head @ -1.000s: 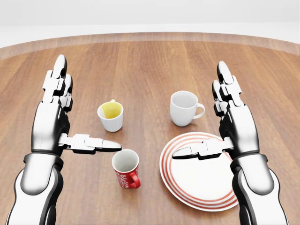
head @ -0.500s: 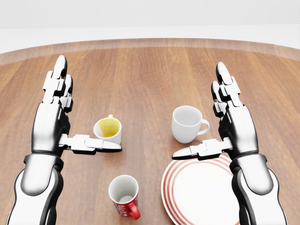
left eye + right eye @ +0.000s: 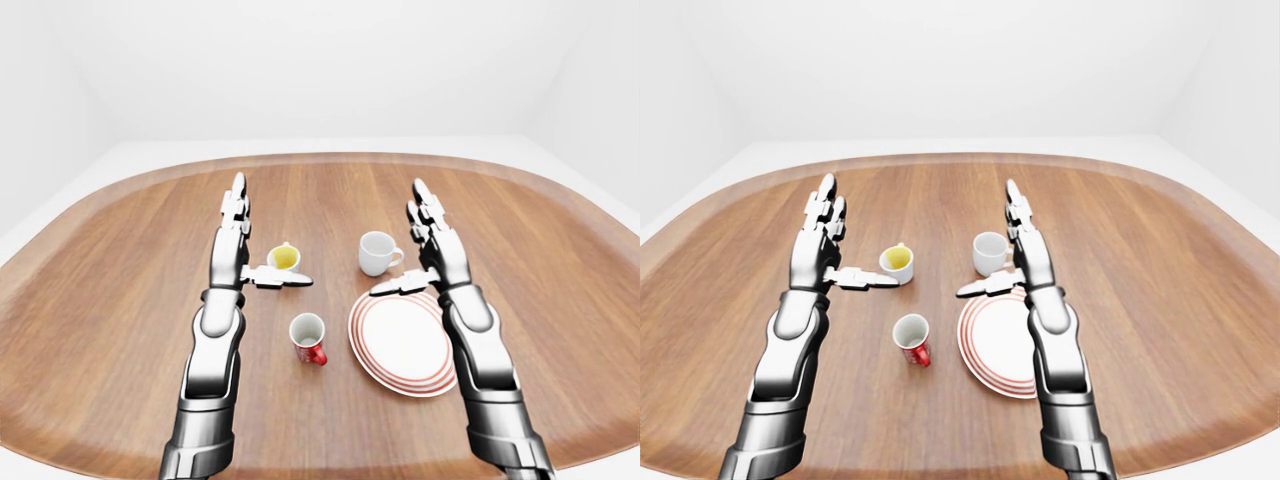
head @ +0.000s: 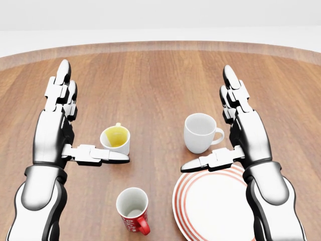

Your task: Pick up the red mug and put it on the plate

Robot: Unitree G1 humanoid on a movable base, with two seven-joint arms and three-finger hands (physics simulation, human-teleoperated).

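Fingers on both hands are stretched out straight and grasp nothing: the left hand (image 4: 55, 125) and the right hand (image 4: 246, 128) hover flat over the table (image 4: 150, 85), each thumb jutting inward.

Taking the red mug (image 4: 133, 211) as the landmark, it stands upright with its mouth up and its handle turned toward the view's bottom, slightly right; the plate lies just beside it to the head view's right, not touching. The left thumb tip sits above the mug in that view, close by; the right hand is farther off, beyond the plate's upper rim. A yellow-lined cup (image 4: 116, 139) and a white cup (image 4: 200, 132) stand above the mug, well apart from it.

The left hand looks nearer, and would have to draw toward the view's bottom and drop to reach the mug.
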